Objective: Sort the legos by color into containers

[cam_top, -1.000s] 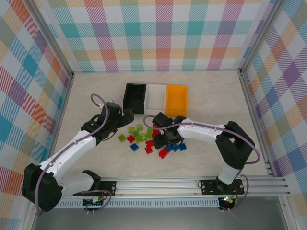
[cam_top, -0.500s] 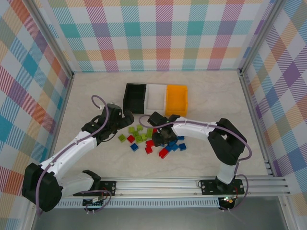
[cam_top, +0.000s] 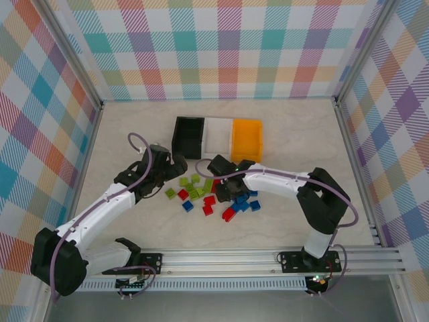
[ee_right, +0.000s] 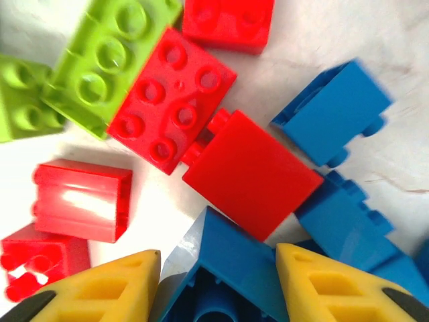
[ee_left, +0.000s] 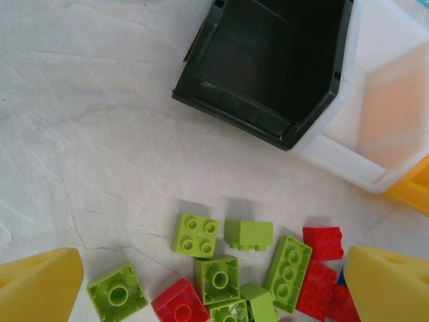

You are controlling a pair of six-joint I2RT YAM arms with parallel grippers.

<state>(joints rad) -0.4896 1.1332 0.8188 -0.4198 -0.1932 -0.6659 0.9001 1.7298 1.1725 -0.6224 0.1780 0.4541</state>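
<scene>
Right hand (ee_right: 216, 255) pinches 1 blue lego (ee_right: 224, 278)
I fear it slips out, as it sits crooked.

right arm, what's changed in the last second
The right gripper shifted a little over the pile and its jaws narrowed onto a blue brick. The left gripper stayed open above the green bricks. The bins and the rest of the pile did not move.
</scene>
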